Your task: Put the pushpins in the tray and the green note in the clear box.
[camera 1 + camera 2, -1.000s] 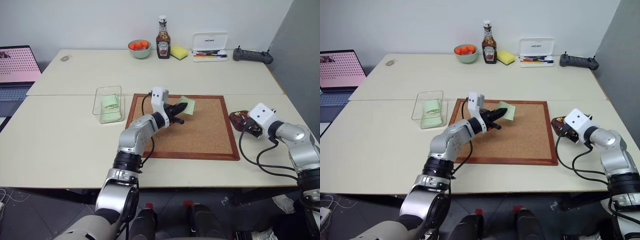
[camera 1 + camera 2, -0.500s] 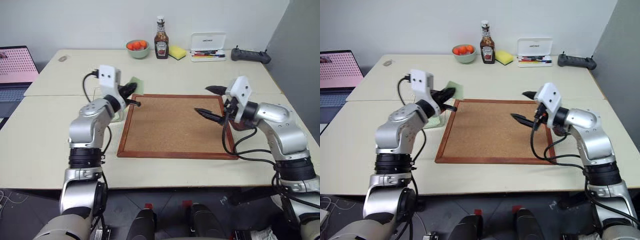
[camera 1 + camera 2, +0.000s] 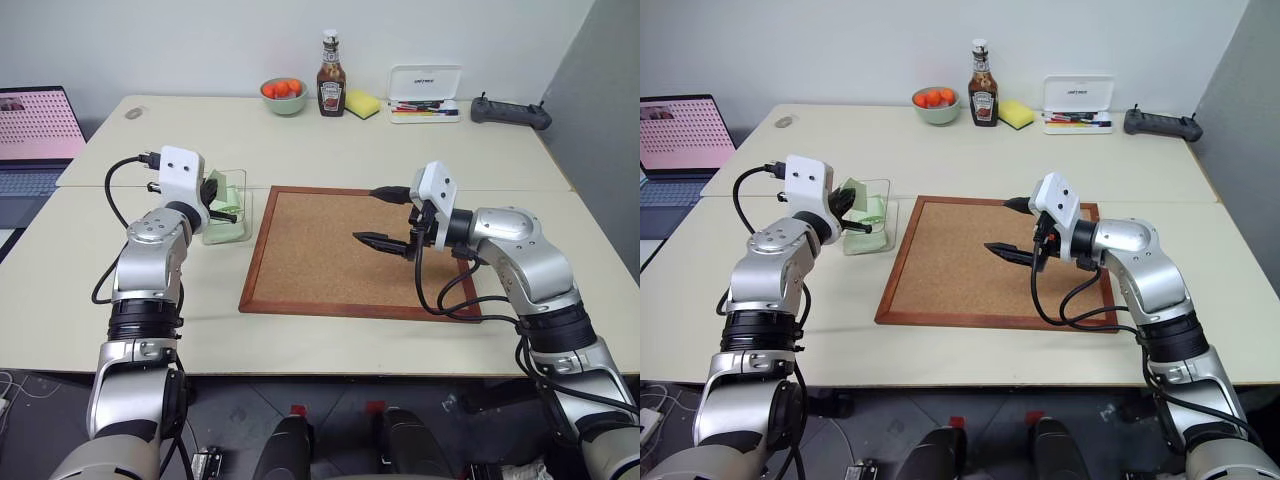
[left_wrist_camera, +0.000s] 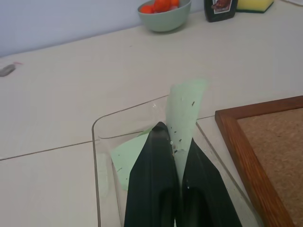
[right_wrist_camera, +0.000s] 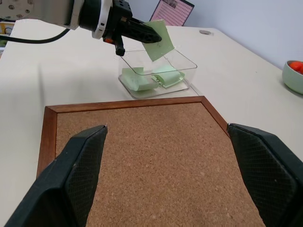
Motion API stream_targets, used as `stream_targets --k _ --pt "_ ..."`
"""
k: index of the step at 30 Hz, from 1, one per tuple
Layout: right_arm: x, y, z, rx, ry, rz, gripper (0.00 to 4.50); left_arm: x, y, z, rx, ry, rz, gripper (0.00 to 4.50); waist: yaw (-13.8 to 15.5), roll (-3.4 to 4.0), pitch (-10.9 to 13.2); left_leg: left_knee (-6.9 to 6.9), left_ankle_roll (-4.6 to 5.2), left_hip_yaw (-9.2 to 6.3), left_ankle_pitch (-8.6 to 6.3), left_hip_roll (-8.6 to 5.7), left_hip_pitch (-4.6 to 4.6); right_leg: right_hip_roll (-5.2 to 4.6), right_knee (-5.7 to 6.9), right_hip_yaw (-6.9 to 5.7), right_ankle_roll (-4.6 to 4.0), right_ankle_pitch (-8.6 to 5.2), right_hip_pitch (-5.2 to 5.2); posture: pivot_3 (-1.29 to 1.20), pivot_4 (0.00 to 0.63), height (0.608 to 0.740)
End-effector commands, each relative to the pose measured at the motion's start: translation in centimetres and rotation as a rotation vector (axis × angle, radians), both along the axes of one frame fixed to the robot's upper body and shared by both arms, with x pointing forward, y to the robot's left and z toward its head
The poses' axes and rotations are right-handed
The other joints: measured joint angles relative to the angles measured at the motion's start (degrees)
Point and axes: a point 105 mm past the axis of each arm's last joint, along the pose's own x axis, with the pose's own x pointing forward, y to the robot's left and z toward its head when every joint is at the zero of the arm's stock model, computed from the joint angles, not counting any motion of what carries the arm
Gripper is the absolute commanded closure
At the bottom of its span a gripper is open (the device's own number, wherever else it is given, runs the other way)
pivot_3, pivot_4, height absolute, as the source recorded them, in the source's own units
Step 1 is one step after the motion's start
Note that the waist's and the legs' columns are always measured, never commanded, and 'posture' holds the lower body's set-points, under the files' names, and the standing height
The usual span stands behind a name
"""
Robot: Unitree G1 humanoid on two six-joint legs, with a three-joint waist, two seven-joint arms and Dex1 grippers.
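We are gripping the green note [image 4: 187, 111] between the pinched-together fingers of our left gripper [image 5: 150, 36], holding it in the air just above the clear box [image 3: 228, 205]. The box is sitting on the table [image 3: 330, 150] just left of the corkboard [image 3: 340, 255], and other pale green slips [image 5: 151, 78] are already lying folded inside it. The note we are holding is sticking out past the fingertips, tilted, over the box's far side.

Our right gripper [image 3: 385, 215] is hovering over the right part of the corkboard with its two black fingers spread wide and nothing between them; it is pointing left toward the box. The corkboard surface under it is bare cork.

Along the far edge of the table, a bowl of orange fruit [image 3: 282, 95], a sauce bottle [image 3: 329, 65], a yellow sponge [image 3: 360, 103] and a white pen case [image 3: 425, 90] are standing in a row. We cannot make out the pushpins or the tray.
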Motion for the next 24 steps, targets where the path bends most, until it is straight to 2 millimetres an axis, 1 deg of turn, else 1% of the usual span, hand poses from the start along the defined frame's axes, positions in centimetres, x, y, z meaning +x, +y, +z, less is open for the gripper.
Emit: stream_targets --k 1,2,3,7,10,12,14,16,18,20,21,24 --pt "-0.7 0.5 1.0 0.012 -0.036 0.017 0.19 0.2 0.3 0.1 0.02 -0.029 0.039 4.13 -0.01 0.0 0.0 0.0 0.0 0.0 0.0 0.0 0.0 0.0 0.01 0.0 0.0 0.0 0.0 0.0 0.15 0.74" --pt "-0.7 0.5 1.0 0.012 -0.035 0.017 0.19 0.2 0.3 0.1 0.008 -0.033 0.046 4.0 -0.01 0.0 0.0 0.0 0.0 0.0 0.0 0.0 0.0 0.0 0.01 0.0 0.0 0.0 0.0 0.0 0.15 0.74" --pt "-0.7 0.6 1.0 0.013 -0.033 0.017 0.19 0.2 0.4 0.1 0.003 -0.036 0.051 3.73 -0.03 0.0 0.0 0.0 0.0 0.0 0.0 0.0 0.0 0.0 0.01 0.0 0.0 0.0 0.0 0.0 0.15 0.74" --pt "-0.7 0.5 0.9 0.011 -0.029 0.015 0.19 0.2 0.6 0.1 -0.008 -0.039 0.07 2.89 -0.06 0.0 0.0 0.0 0.0 0.0 0.0 0.01 0.0 0.0 0.02 0.0 0.0 0.0 0.0 0.0 0.15 0.74" --pt "-0.7 0.5 0.9 0.009 -0.028 0.014 0.19 0.1 0.8 -0.1 -0.013 -0.034 0.078 2.42 -0.05 0.0 0.0 0.0 0.0 0.0 0.0 0.0 0.0 0.0 0.02 -0.01 0.0 0.0 0.0 0.0 0.15 0.74" --pt "-0.7 0.5 1.0 0.01 -0.029 0.013 0.19 0.1 1.0 -0.1 -0.005 -0.033 0.089 1.95 -0.06 0.0 0.0 0.0 0.0 0.0 0.0 0.0 0.0 0.0 0.02 0.0 0.0 0.0 0.0 0.0 0.15 0.74" --pt "-0.6 0.4 1.0 0.015 -0.033 0.008 0.19 0.0 1.1 0.3 -0.002 -0.042 0.098 1.57 -0.05 0.0 0.0 0.0 0.0 0.0 0.0 0.0 0.0 0.0 0.02 0.0 0.0 0.0 0.0 0.0 0.15 0.74" --pt "-0.6 0.1 1.1 0.026 -0.031 -0.003 0.19 -0.1 0.5 1.1 -0.003 -0.068 0.062 1.17 -0.06 0.0 0.0 0.0 0.0 0.0 0.0 0.0 0.0 0.0 0.02 0.0 0.0 0.0 0.0 0.0 0.15 0.74" --pt "-0.5 -0.4 1.3 0.056 -0.026 -0.029 0.19 -0.3 -0.8 1.8 -0.02 -0.081 -0.021 1.17 -0.06 0.0 0.0 0.0 0.0 0.0 0.0 0.0 0.0 0.0 0.02 -0.01 0.0 0.0 0.0 0.0 0.15 0.74" --pt "-0.2 -1.1 1.4 0.116 -0.012 -0.074 0.19 -0.8 -2.6 2.5 -0.067 -0.094 -0.133 1.17 -0.06 0.0 0.0 0.0 0.0 0.0 0.0 0.01 -0.02 0.0 0.01 -0.01 0.0 0.0 0.0 0.0 0.15 0.74" --pt "0.0 -1.6 1.4 0.146 -0.01 -0.109 0.19 -1.2 -3.5 2.8 -0.062 -0.1 -0.184 1.17 -0.04 0.0 0.0 0.0 0.0 0.0 0.0 0.0 -0.03 0.0 0.01 0.0 0.0 0.0 0.0 0.0 0.15 0.74" --pt "0.3 -3.0 0.5 0.173 -0.014 -0.19 0.19 -2.4 -5.5 2.9 -0.027 -0.115 -0.299 1.17 -0.02 0.0 0.0 0.01 0.0 0.02 0.0 -0.02 -0.04 -0.02 -0.01 0.02 0.0 0.0 0.0 0.0 0.15 0.74"
